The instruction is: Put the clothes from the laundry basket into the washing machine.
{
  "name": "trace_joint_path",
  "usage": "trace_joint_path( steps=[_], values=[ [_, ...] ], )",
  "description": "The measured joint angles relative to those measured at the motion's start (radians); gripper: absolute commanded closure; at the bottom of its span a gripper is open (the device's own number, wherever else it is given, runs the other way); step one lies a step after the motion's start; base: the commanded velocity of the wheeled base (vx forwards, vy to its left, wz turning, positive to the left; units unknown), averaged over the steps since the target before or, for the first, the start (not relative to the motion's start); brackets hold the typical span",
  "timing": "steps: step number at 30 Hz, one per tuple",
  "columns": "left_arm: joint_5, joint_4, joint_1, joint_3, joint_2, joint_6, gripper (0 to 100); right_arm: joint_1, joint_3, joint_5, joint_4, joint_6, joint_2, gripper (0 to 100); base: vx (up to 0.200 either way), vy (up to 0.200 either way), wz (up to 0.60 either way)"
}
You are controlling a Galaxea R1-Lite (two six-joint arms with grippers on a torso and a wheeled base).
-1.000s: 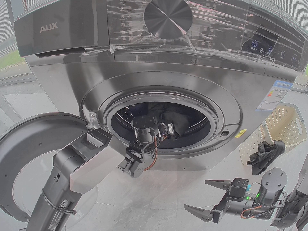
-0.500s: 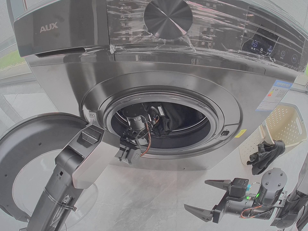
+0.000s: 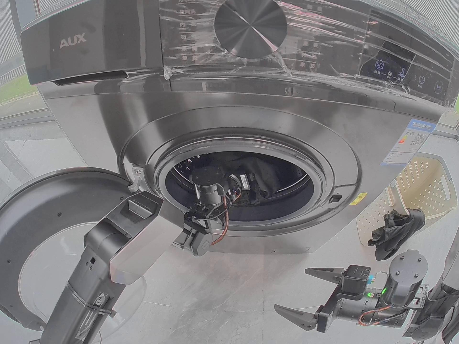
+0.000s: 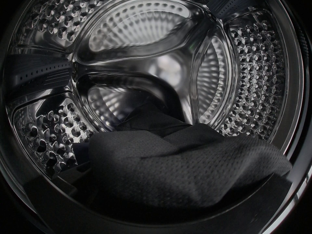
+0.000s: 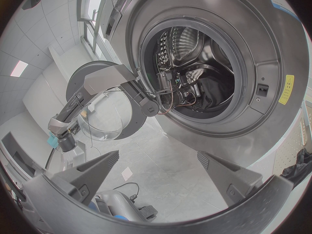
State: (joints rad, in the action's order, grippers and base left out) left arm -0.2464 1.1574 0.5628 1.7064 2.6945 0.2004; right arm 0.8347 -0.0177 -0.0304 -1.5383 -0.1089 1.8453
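Left pincer (image 3: 247, 183) is inside the mouth of the washing machine (image 3: 267, 113), at a black garment (image 4: 182, 166) lying low in the drum; cannot tell whether it is gripping. Right pincer (image 3: 291, 288) is released, jaws wide, low over the floor in front of the machine. A second black garment (image 3: 394, 230) hangs over the laundry basket (image 3: 428, 177) rim, right of the machine. Door (image 3: 43, 201) is open.

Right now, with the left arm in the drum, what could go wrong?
The black garment lies at the front lip of the drum, so it may drag back out with the left arm. The wrist's orange cable loops near the opening's rim and might snag. A second dark garment hangs over the laundry basket edge and could slide onto the floor.
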Motion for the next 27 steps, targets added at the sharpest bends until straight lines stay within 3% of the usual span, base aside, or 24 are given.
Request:
trace_joint_path(
  steps=[8, 19, 27],
  values=[
    [0.0, 0.011, 0.025, -0.093, -0.052, 0.001, 0, -0.003, 0.0, 0.0, 0.003, 0.0, 0.0, 0, 0.0, 0.0, 0.0],
    [0.027, 0.013, 0.107, -0.526, -0.238, -0.011, 0, -0.006, 0.0, 0.003, 0.002, 0.0, -0.008, 0, 0.0, 0.0, 0.0],
    [0.046, 0.059, 0.175, -0.799, -0.407, -0.043, 0, -0.009, 0.0, 0.006, -0.001, 0.0, -0.026, 0, 0.0, 0.0, 0.0]
  ],
)
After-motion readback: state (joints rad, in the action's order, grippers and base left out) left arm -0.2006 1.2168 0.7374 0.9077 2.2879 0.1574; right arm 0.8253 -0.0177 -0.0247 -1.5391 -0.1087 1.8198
